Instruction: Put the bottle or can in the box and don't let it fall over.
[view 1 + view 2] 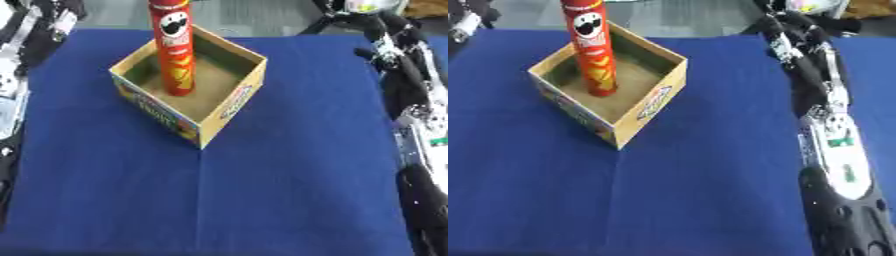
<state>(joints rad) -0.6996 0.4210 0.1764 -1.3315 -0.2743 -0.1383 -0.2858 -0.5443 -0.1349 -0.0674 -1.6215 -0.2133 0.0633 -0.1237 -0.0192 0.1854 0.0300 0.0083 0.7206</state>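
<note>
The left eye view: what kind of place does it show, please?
Probably a robot test bench in a lab or workshop: a table under a blue cloth, one cardboard box holding an upright red can, and grey floor behind.

Black right arm (820, 85), silver-white panel, green markings

Little lettering can be read. The red can (176, 47), upright in the box (229, 102), carries a white round face emblem with a moustache near its top and yellow chip shapes lower down, and the legible name Pringles. The box's outer wall at 4 o'clock bears a white oval logo with blurred letters; its 7 o'clock wall shows unreadable coloured print.
</note>
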